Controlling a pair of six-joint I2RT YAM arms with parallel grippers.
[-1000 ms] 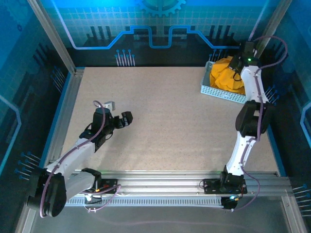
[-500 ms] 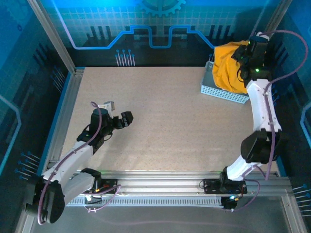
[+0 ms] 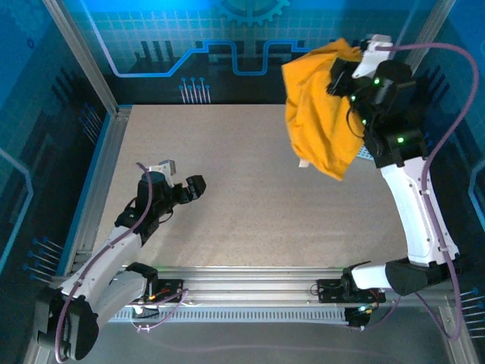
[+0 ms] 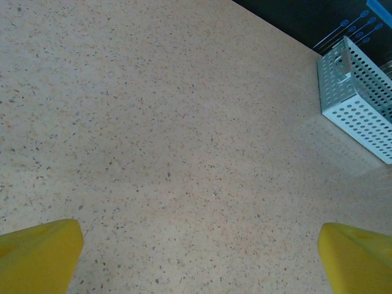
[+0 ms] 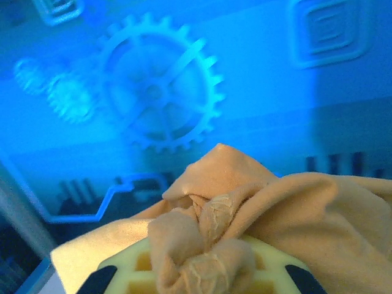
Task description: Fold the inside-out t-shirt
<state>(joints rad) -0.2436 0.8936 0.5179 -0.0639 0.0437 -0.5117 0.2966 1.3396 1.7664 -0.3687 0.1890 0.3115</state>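
The t-shirt (image 3: pixel 318 121) has left the basket (image 4: pixel 358 110): a second ago it lay bundled inside it at the upper right of the top view, and now it hangs in the air from the right gripper (image 5: pixel 199 278), lifted high and carried towards the middle of the frame. It dangles as a crumpled yellow mass with a small white tag (image 3: pixel 303 162) at its lower edge, well clear of the table (image 3: pixel 250 167). I judge the pick-up done and the spreading not yet begun; the cloth must be laid out flat before any fold.

The right wrist view shows what the top view hides: the jaws closed tight on a twisted knot of fabric, so the hold is a bunched pinch and not a clean edge. The left wrist view shows the basket without the shirt in it, at its upper right, and the left claw's yellow fingers (image 4: pixel 37 254) spread wide over bare table with nothing between them. In the top view the left gripper (image 3: pixel 193 187) waits low at the left, far from the shirt
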